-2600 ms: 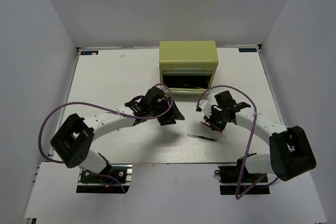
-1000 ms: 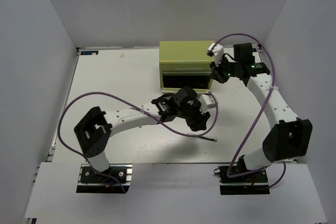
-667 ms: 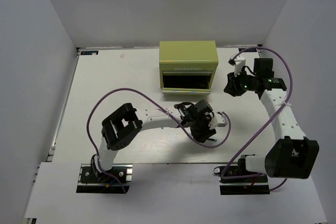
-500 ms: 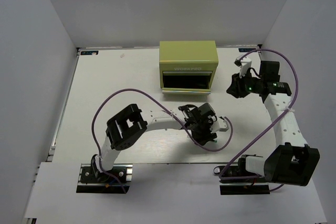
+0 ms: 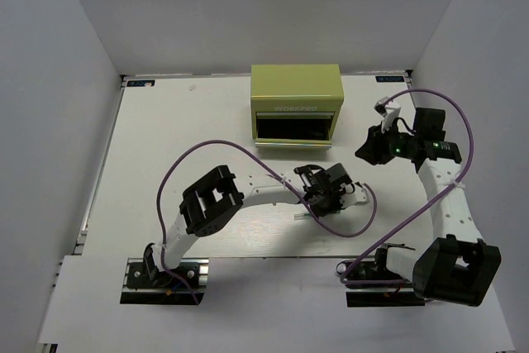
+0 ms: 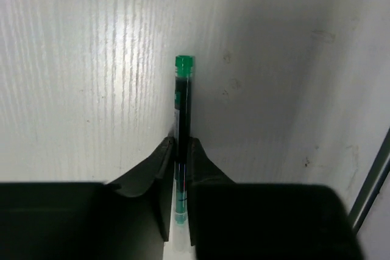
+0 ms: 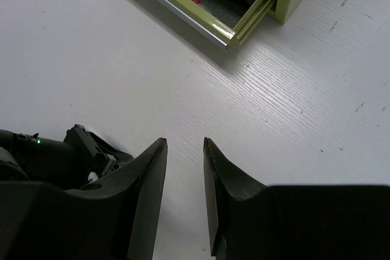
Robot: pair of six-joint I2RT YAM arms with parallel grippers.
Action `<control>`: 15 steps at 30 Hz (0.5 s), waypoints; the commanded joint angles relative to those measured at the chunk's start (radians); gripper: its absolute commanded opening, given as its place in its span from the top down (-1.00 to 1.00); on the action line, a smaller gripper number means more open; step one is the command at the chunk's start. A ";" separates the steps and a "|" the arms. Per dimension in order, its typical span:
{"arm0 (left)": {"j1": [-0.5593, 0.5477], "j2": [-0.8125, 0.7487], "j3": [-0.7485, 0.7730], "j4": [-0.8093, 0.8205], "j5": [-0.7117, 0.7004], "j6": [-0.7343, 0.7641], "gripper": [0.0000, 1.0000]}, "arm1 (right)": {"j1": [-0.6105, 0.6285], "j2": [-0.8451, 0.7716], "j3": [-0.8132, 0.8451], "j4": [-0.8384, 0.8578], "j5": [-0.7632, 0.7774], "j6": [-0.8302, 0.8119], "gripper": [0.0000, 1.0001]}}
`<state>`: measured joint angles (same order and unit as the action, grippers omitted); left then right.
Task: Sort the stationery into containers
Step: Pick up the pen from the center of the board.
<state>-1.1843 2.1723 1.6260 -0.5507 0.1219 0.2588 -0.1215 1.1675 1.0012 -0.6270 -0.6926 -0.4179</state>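
Left wrist — left end effector (image 6: 180, 145) newly clamping pen (image 6: 183, 98)

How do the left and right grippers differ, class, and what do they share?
The left gripper is shut on a green-capped pen; the right gripper holds nothing. The left's jaws pinch together; the right's stand apart. The left is down at the table; the right hangs above it. Both have dark fingers.

Left gripper (image 5: 324, 202) down at thin clear pen (image 5: 300, 215) mid white bench (image 5: 165, 138), right gripper (image 5: 369, 151) right of olive-green metal tool chest (image 5: 296, 88), drawer open.
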 commanded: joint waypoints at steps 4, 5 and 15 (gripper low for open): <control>-0.006 0.061 -0.015 -0.137 -0.168 -0.084 0.81 | -0.018 -0.043 -0.041 0.026 -0.048 -0.001 0.20; -0.006 0.051 -0.015 -0.137 -0.159 -0.095 0.84 | -0.018 -0.052 -0.045 0.033 -0.045 -0.001 0.20; 0.046 -0.153 -0.026 -0.058 -0.128 -0.027 0.77 | -0.030 -0.106 -0.121 0.072 -0.033 -0.005 0.08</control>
<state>-1.1584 2.1284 1.5967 -0.6044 0.0341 0.1768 -0.1440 1.0794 0.8944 -0.5953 -0.7105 -0.4213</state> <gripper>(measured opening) 0.199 0.457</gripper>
